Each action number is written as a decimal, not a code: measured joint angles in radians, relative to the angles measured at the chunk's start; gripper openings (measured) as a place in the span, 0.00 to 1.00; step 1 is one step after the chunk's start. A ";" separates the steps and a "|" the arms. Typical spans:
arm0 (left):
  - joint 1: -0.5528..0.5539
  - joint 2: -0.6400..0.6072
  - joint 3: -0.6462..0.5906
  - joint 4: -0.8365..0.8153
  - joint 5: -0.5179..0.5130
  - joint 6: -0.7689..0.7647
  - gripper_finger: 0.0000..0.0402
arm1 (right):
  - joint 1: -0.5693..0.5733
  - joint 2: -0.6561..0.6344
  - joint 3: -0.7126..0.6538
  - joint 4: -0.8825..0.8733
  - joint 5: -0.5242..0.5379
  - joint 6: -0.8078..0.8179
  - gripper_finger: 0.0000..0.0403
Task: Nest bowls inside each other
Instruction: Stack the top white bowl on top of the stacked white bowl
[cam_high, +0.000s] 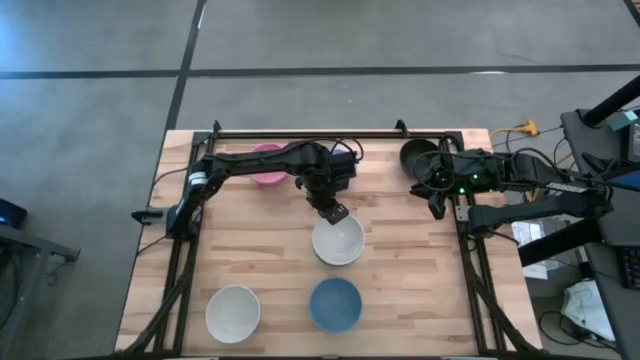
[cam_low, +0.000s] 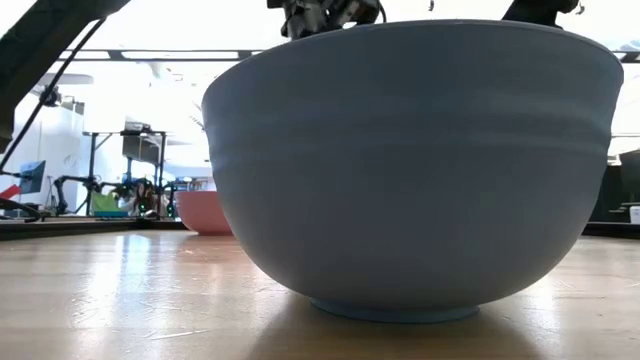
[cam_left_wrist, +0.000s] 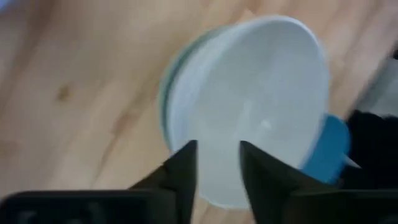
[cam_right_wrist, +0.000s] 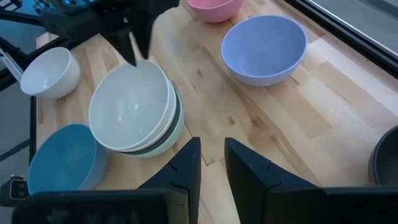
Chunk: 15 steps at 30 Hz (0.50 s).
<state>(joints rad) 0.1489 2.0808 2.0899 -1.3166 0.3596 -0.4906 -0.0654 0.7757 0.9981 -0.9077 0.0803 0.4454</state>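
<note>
Wooden table (cam_high: 400, 280) | lavender bowl (cam_right_wrist: 263, 48) beside stack (cam_right_wrist: 134, 112) | blue bowl (cam_high: 334, 303) near

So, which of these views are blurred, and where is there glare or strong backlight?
The left wrist view is blurred: the white bowl and the wooden table look smeared. In the low view the room behind is very bright, so the blue bowl stands backlit, with glare on the table before it. The high view and right wrist view are evenly lit and sharp.
</note>
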 joint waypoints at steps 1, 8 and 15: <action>0.000 -0.001 -0.003 0.000 0.016 0.005 0.18 | 0.000 0.000 0.000 0.000 0.000 0.000 0.17; 0.002 -0.002 -0.057 0.038 0.019 0.027 0.02 | 0.000 0.000 0.000 0.000 0.000 0.000 0.17; 0.007 -0.002 -0.102 0.062 0.015 0.030 0.00 | 0.000 0.000 0.000 0.000 0.000 0.000 0.17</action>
<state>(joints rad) 0.1558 2.0789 1.9884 -1.2550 0.3743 -0.4609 -0.0654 0.7757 0.9981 -0.9078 0.0803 0.4454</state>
